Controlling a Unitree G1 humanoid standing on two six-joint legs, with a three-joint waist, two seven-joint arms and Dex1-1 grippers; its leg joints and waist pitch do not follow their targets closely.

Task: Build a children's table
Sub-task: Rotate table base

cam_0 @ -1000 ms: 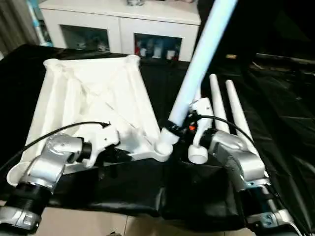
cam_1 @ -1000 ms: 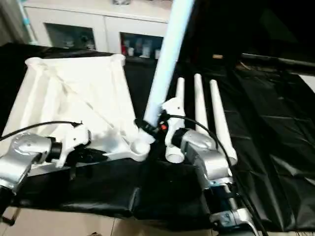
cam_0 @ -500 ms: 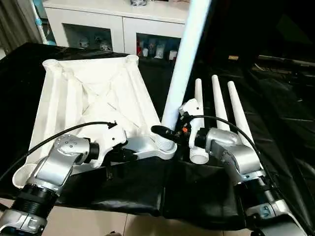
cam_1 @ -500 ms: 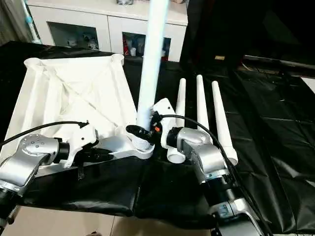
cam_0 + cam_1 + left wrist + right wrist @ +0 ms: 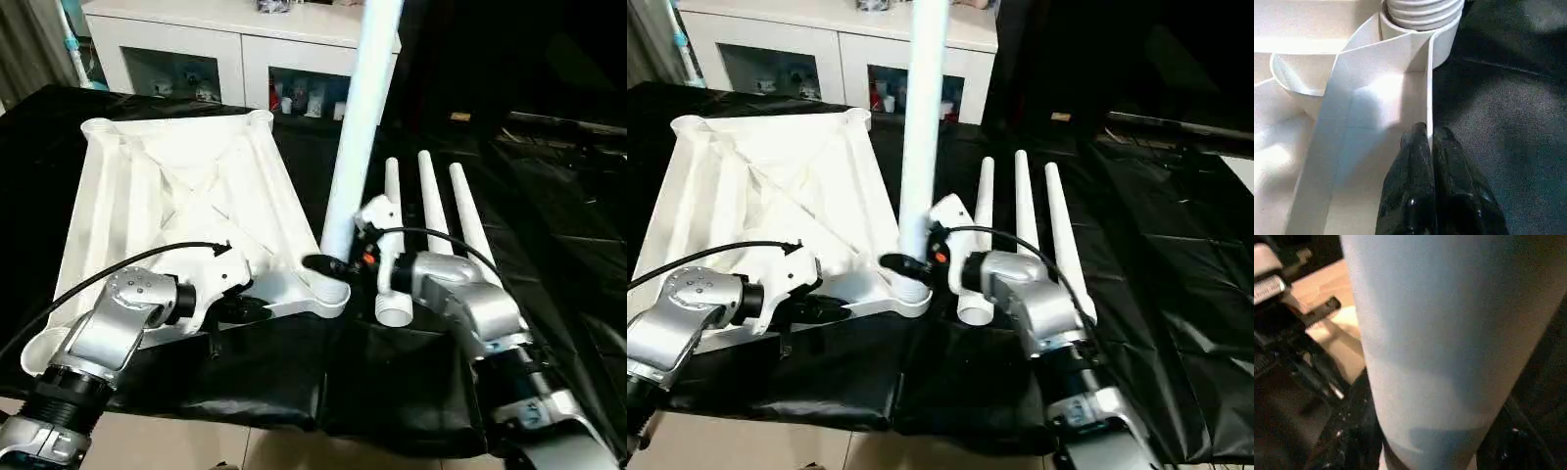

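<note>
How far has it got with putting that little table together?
Early days. No leg looks fully fitted yet. The tabletop lies underside up on the black sheet. In hand: the right gripper holds the first leg upright, its threaded end at the near corner socket, while the left gripper pinches the tabletop's edge rib to steady it. Left: three more legs lie beside it.

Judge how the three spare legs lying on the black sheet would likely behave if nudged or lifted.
The three spare legs are round tapered tubes, so a sideways nudge would probably roll them in a curve. The open end near the right gripper shows they are hollow, so likely light and stiff. Their smooth white plastic could slip between the fingers.
</note>
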